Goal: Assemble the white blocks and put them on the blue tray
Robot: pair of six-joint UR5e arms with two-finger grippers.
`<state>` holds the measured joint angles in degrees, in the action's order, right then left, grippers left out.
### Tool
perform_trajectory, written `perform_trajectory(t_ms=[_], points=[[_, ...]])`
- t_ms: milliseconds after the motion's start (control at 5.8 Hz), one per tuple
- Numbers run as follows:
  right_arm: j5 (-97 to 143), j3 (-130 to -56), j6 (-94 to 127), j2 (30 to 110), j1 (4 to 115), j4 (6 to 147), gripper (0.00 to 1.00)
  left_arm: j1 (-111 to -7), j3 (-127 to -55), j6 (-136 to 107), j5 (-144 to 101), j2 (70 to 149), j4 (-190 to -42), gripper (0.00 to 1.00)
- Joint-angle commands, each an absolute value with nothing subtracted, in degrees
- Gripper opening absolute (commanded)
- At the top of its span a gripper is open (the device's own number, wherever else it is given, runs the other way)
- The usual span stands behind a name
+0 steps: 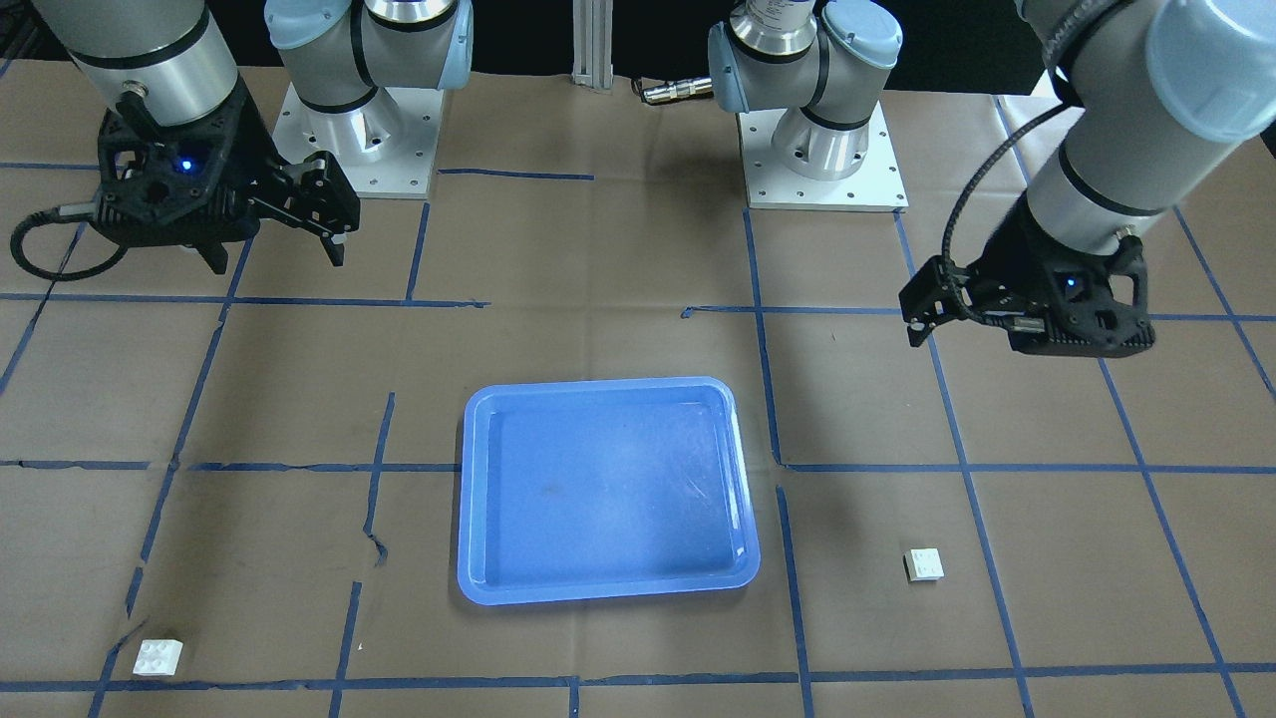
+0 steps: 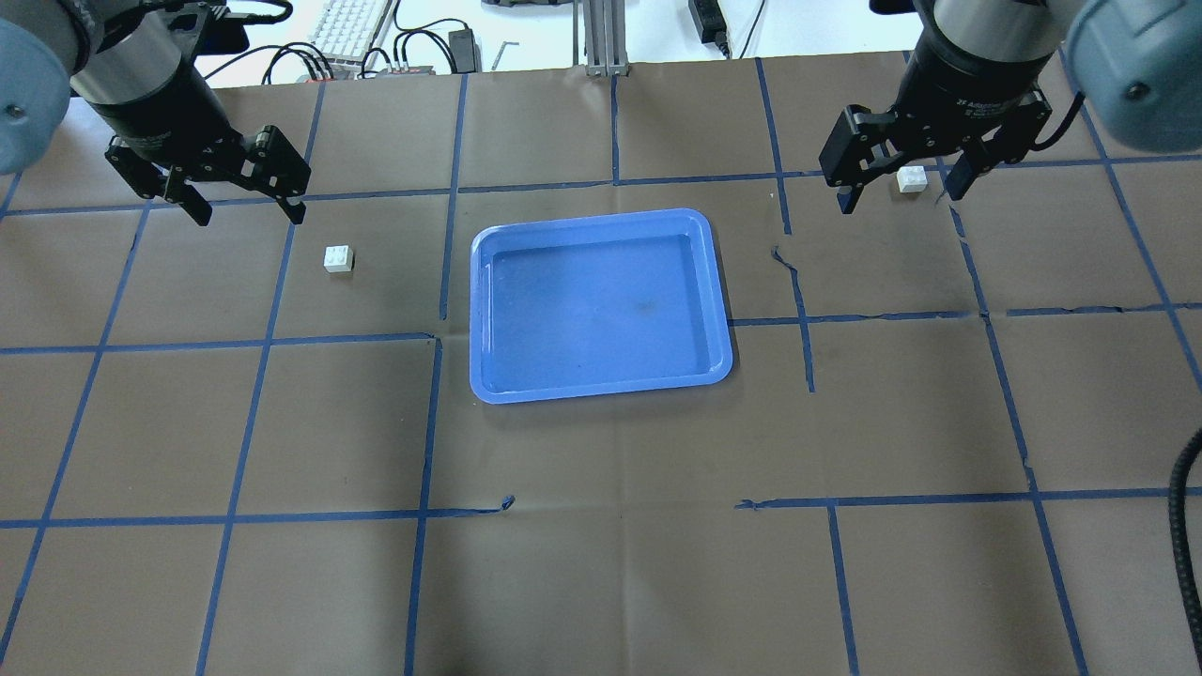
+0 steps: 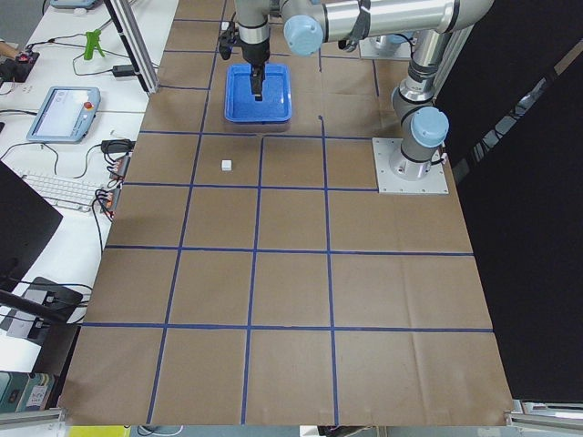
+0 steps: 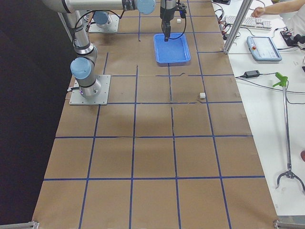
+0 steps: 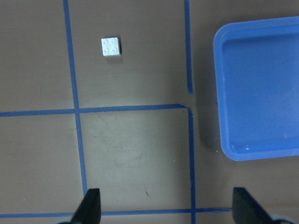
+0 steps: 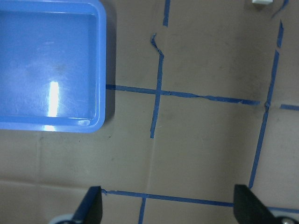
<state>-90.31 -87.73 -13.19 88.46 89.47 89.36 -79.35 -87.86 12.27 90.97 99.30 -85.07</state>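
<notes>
The blue tray (image 2: 601, 300) lies empty at the table's middle; it also shows in the front view (image 1: 603, 489). One white block (image 2: 338, 258) sits left of the tray, and shows in the left wrist view (image 5: 110, 46). The other white block (image 2: 911, 178) sits far right of the tray, at the top edge of the right wrist view (image 6: 261, 2). My left gripper (image 2: 249, 214) is open and empty, raised above the table behind the left block. My right gripper (image 2: 900, 195) is open and empty, raised above the table near the right block.
Brown paper with blue tape lines covers the table. The two arm bases (image 1: 354, 130) (image 1: 822, 150) stand on the robot's side. A keyboard and cables (image 2: 347, 28) lie beyond the far edge. An aluminium post (image 2: 601, 38) stands at the far middle.
</notes>
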Motion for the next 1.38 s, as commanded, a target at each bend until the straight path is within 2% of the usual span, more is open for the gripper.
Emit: perform_trajectory(t_ms=[0, 345, 862, 1207], points=[[-90.3, -87.5, -35.2, 86.5, 87.7, 89.9, 1.0, -77.9, -88.2, 13.3, 90.9, 110.5, -73.2, 0.99], [-90.1, -86.7, -68.5, 81.9, 82.3, 95.2, 1.0, -77.8, -91.8, 14.3, 90.9, 119.8, -59.7, 0.99], [-90.1, -67.1, -98.2, 65.6, 76.7, 94.3, 0.99, -77.8, -94.0, 15.8, 91.0, 123.5, -51.3, 0.99], [-85.3, -56.0, -109.9, 54.7, 72.8, 94.3, 0.99, -77.8, -94.0, 15.9, 90.7, 123.7, -50.9, 0.52]])
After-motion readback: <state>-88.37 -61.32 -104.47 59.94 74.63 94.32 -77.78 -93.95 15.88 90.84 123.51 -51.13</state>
